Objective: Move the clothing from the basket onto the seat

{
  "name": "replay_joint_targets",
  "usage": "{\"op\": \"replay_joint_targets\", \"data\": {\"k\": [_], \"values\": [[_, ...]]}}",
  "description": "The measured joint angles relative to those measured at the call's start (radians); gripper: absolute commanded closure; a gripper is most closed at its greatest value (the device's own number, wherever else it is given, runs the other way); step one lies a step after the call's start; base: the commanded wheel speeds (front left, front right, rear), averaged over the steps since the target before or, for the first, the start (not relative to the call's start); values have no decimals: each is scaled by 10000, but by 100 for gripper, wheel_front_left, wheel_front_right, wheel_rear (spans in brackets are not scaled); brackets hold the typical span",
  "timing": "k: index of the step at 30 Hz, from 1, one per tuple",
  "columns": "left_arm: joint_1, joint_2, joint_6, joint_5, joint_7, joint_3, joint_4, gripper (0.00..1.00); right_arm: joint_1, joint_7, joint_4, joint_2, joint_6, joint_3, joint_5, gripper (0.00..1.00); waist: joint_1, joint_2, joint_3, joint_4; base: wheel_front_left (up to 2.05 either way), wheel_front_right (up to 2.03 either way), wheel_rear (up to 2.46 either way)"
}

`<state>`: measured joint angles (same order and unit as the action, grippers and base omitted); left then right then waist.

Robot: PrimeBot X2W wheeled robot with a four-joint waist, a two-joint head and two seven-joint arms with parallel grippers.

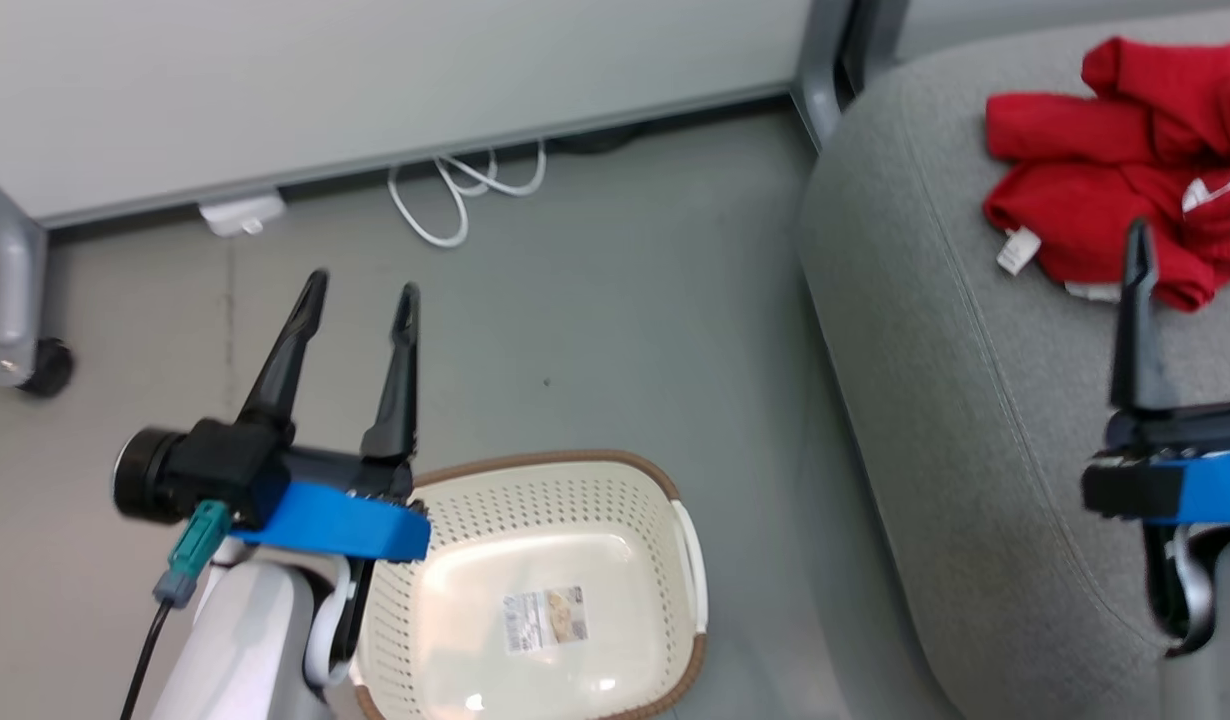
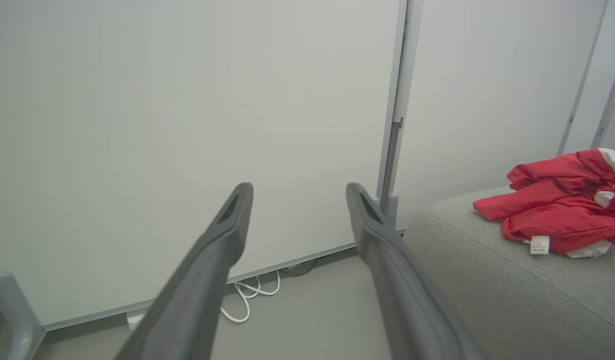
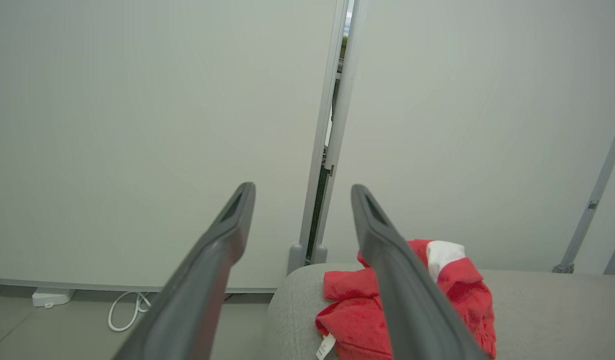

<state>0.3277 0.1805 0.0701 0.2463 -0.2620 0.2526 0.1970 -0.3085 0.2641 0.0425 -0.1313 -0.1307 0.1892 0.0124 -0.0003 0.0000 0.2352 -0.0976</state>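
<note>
Bright red fabric clothing point(image 1: 1105, 200) heaped on the large light-grey upholstered seat point(image 1: 935, 400); cream perforated plastic basket point(image 1: 575, 458) left of the seat, bare. Left gripper point(image 1: 363, 283), right gripper point(image 1: 1193, 225) - fingers wide apart, holding nothing. Looks done - next, back right arm off the seat.

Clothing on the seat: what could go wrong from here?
1. The open right gripper sits close to the clothing; pulling back could snag a fold.
2. The pile lies toward the rounded end of the seat, so a tug might drop it.
3. The left gripper hangs over the basket rim; lowering could bump it.
</note>
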Motion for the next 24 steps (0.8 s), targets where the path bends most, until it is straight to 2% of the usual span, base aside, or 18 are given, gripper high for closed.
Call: {"op": "replay_joint_targets", "data": {"k": [7,13,24], "values": [[-1202,-268,59,-451,0,-1012,52,0,859,0,316,307,0,-585,-140,0,0,0,-980,644,0,0,0],[-1947,-499,186,-564,0,-1649,232,0,1506,0,665,481,0,-654,-332,0,1,0,-1651,1109,0,0,0],[-2515,-777,416,-825,2,-2134,343,0,2379,0,1152,727,0,-729,-631,0,2,1,-2121,1506,0,0,0]]}}
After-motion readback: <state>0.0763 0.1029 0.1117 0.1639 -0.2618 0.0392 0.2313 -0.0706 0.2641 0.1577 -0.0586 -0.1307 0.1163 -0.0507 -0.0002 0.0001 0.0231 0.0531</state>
